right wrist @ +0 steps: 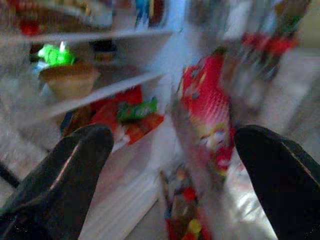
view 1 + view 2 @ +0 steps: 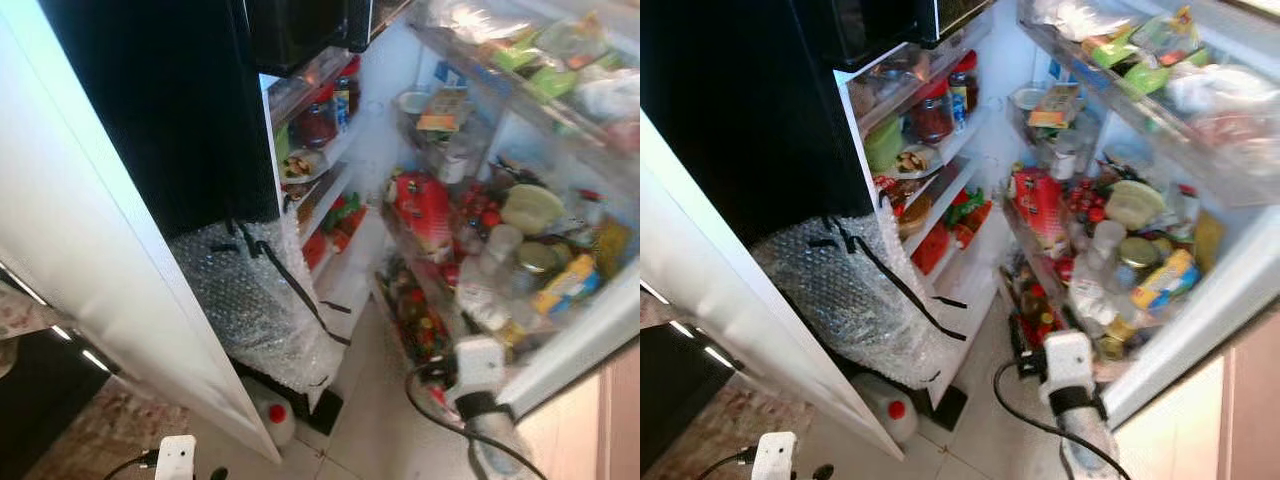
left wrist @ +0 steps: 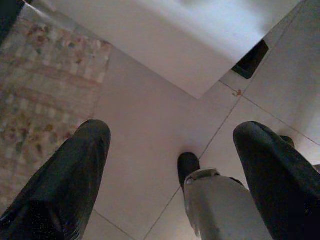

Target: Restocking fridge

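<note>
Fridge (image 2: 990, 60): open before me, shelves crowded; door racks (image 2: 520, 250) to my right packed with jars and bottles.
Red carton (image 2: 423, 208): upright at the hinge end of the door rack.
Bubble wrap (image 2: 255, 300): taped over the lower fridge front, bulging toward the floor gap.
White jug (image 2: 272, 415): on the tiled floor (image 3: 145, 150), under the wrap.
My right end effector (image 1: 170, 165): fingers wide apart, empty, aimed at the red carton.
My left end effector (image 3: 172, 170): wide open, empty, high over the floor.
Open room: bare tiles between the fridge body and door.
</note>
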Controlling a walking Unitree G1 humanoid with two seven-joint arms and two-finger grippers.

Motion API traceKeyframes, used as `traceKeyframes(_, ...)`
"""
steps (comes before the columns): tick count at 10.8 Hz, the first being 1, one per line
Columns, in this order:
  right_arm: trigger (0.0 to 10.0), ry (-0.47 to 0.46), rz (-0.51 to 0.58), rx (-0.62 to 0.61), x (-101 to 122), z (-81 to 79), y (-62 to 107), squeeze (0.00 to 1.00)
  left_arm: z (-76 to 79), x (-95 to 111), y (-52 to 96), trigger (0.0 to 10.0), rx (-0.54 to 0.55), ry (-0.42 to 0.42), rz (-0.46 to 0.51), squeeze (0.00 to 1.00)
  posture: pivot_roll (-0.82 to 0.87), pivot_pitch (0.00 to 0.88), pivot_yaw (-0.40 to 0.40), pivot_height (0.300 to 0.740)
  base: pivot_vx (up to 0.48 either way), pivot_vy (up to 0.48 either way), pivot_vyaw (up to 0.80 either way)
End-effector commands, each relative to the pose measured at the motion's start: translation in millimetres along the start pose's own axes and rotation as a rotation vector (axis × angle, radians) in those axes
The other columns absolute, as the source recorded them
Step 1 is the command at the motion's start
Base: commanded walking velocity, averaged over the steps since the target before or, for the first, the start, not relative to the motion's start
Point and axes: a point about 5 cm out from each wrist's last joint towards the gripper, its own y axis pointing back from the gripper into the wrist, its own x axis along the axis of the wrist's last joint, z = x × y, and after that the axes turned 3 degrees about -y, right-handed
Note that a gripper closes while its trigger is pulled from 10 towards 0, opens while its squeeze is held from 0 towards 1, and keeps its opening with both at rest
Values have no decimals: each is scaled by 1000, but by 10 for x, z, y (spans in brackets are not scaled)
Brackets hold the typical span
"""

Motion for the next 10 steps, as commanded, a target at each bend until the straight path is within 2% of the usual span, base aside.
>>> traceKeyframes(1,10000,-11,-14,-21,-6,-6,40,0,-24,-83,22,10000,14,5,-34,0,-103,19,46,740,0,0,0)
traceKeyframes(3,10000,-34,-113,-55,-176,27,256,0,7,-78,17,10000,8,4,-36,0,-106,17,40,740,0,0,0)
traceKeyframes(4,10000,-73,-260,-82,-414,22,457,0,17,-82,17,10000,10,8,-37,0,-107,11,32,740,0,0,0)
traceKeyframes(5,10000,-87,-357,-101,-545,41,580,0,19,-90,19,10000,12,9,-39,0,-109,7,30,740,0,0,0)
traceKeyframes(6,10000,-78,-571,-184,-825,131,820,0,24,-105,23,10000,14,9,-44,0,-111,3,28,740,0,0,0)
traceKeyframes(7,10000,-125,-729,-367,-1033,303,1074,0,12,-137,35,10000,16,11,-52,0,-107,0,29,740,0,0,0)
traceKeyframes(8,10000,-146,-729,-499,-1038,456,1154,0,-2,-154,42,10000,18,11,-56,0,-103,0,36,740,0,0,0)
traceKeyframes(10,10000,-113,-665,-766,-922,777,1208,0,-57,-182,56,10000,24,3,-66,0,-115,0,47,740,0,0,0)
